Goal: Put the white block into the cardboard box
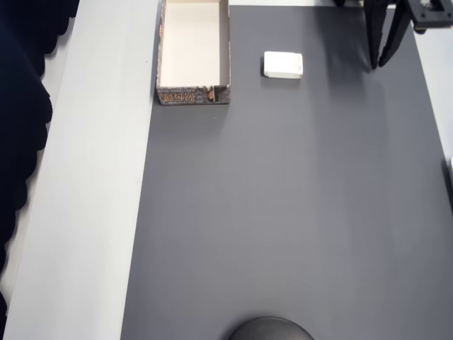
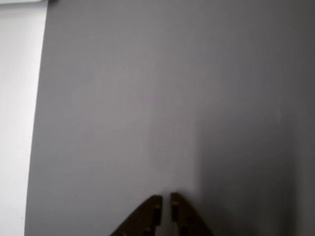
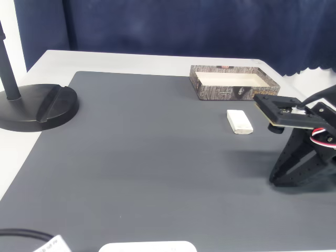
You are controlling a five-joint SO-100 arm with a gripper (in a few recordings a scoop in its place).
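The white block (image 1: 283, 64) (image 3: 239, 121) lies flat on the dark grey mat, a short way to the right of the cardboard box (image 1: 162, 49) in the overhead view. That box (image 3: 234, 93) is open-topped, with cream inner walls and brown printed sides, and nothing shows inside it. My black gripper (image 1: 379, 66) (image 3: 274, 180) rests with its tips down on the mat, to the right of the block and apart from it. In the wrist view my gripper (image 2: 165, 198) is shut, its tips nearly touching, with bare mat ahead and nothing held.
A black round stand base (image 3: 37, 107) (image 1: 271, 329) sits at the mat's edge far from the box. The grey mat (image 1: 283, 212) lies on a white table (image 1: 92, 177). A dark blue curtain (image 3: 184, 26) hangs behind the table. A white object (image 3: 147, 247) lies at the near edge.
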